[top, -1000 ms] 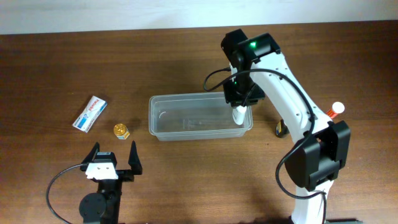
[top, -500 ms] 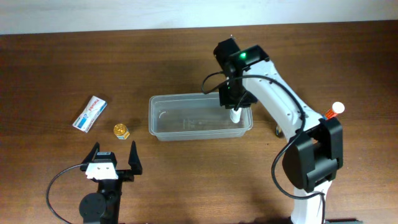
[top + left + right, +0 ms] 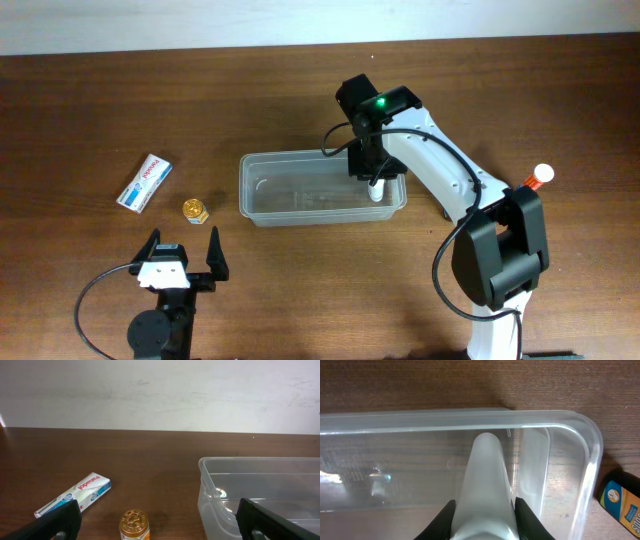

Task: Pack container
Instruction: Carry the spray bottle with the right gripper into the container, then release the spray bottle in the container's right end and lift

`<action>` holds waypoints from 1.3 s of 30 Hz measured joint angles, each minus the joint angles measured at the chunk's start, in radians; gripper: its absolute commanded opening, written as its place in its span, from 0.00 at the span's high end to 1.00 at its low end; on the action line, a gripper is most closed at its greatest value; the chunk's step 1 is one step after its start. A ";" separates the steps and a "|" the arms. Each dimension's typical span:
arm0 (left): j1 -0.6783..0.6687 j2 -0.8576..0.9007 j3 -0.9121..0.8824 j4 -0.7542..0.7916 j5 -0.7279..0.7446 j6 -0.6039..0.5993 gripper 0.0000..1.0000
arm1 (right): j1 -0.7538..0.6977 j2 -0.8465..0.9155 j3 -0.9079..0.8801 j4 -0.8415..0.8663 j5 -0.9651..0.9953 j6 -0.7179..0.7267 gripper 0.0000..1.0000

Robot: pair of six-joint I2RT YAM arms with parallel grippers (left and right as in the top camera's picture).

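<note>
The clear plastic container sits mid-table; it also shows in the left wrist view and the right wrist view. My right gripper is shut on a white tube and holds it over the container's right end; the tube points into the tub between the fingers. My left gripper is open and empty at the front left, its fingers framing a small gold-capped bottle, which stands left of the container.
A white and blue medicine box lies at the left, also in the left wrist view. An orange bottle with a white cap stands at the right. A dark box with blue and yellow label lies right of the container.
My right arm has moved left and lowered the white tube from the container's right rim further into the tub. The left arm has not moved.
</note>
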 measured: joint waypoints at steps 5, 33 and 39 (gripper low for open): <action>0.000 0.000 0.000 0.000 0.000 0.000 0.01 | 0.000 0.000 -0.010 0.018 0.003 0.003 0.78; 0.000 0.000 0.000 0.000 0.000 0.000 0.01 | -0.027 0.000 -0.045 0.032 0.012 0.002 0.65; 0.000 0.000 0.000 0.000 0.000 0.000 0.01 | -0.032 -0.013 -0.034 -0.011 0.013 -0.006 0.63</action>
